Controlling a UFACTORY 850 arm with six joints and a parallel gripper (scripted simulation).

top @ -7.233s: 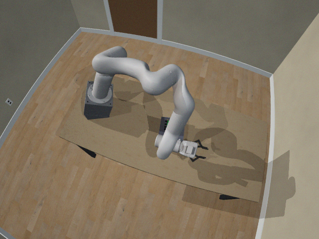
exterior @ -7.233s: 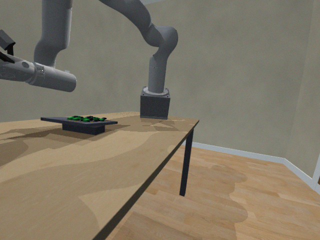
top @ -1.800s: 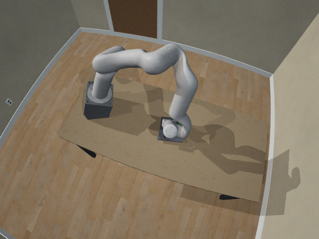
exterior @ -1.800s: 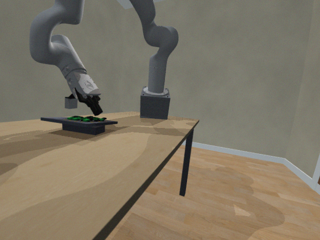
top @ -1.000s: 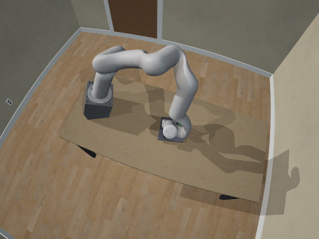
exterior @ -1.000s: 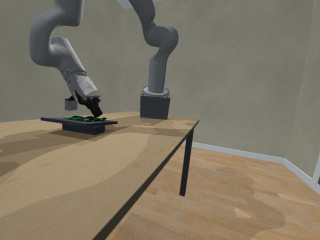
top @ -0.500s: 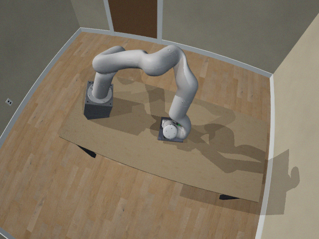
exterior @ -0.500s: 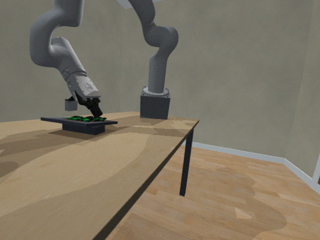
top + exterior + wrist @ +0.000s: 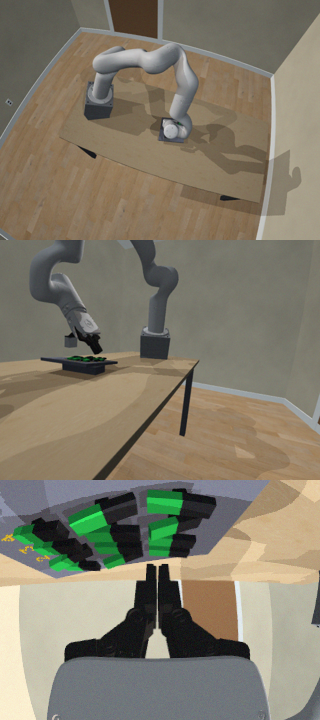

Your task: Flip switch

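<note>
A dark grey switch panel (image 9: 80, 363) lies on the wooden table and carries a grid of green and black rocker switches (image 9: 114, 530). In the top view my wrist covers most of the panel (image 9: 171, 139). My gripper (image 9: 96, 350) is shut and empty, tilted, with its tips a little above the panel's side nearest the arm's base. In the wrist view the closed fingertips stand just short of the nearest row of switches, in line with the green ends of the right column's switches. Yellow printed labels (image 9: 23, 547) show at the panel's left edge but are too small to read.
The arm's grey base block (image 9: 155, 345) stands on the table behind the panel. The table's edge (image 9: 155, 410) runs along the right, with a dark leg (image 9: 186, 405) below it. A door (image 9: 134, 15) is in the far wall.
</note>
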